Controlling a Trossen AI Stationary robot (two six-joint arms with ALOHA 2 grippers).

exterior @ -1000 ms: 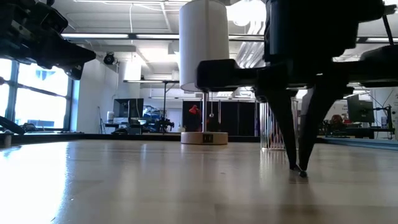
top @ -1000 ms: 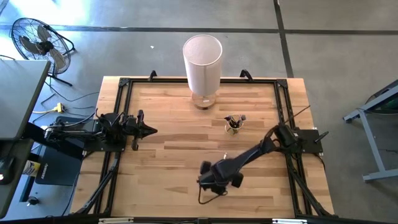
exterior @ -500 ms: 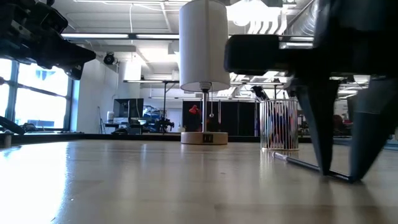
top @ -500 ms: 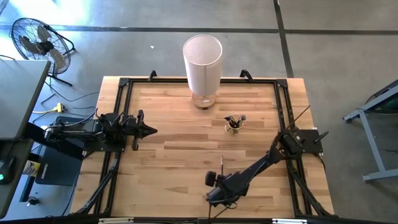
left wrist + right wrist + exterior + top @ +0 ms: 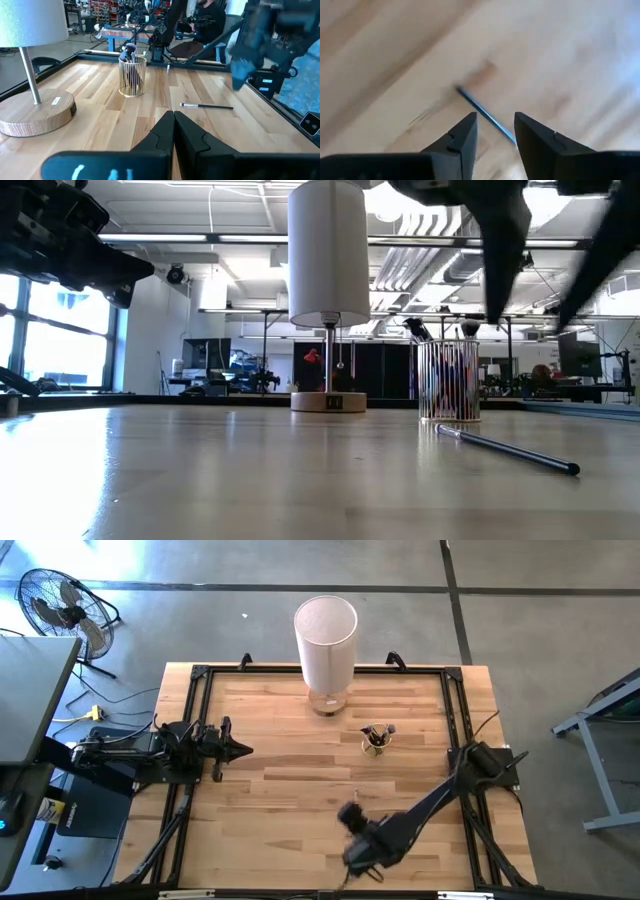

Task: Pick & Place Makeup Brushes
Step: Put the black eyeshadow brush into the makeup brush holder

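Brush-handling here looks delicate: one makeup brush (image 5: pixel 505 449) lies flat on the tabletop (image 5: pixel 290 755), well short of the wire cup (image 5: pixel 376 740) that already holds several other brushes (image 5: pixel 129 52), near the white lamp (image 5: pixel 326 640). It seems a light, stiff, thin stick that would roll or skid if nudged, so I would pinch it across the middle of the handle, away from the bristle tuft, with the fingers straddling it squarely. The right gripper (image 5: pixel 495 131) hangs above the tabletop near the front edge, its fingers parted and holding nothing, the brush visible on the wood between and beyond them. A second ago those fingers stood nearly closed with their tips down at the wood; half a second ago they were spread beside the lying brush; now the arm has lifted and drawn back toward the front edge, leaving the brush where it is. The left gripper (image 5: pixel 173 131) waits at the left side, fingers pressed together.
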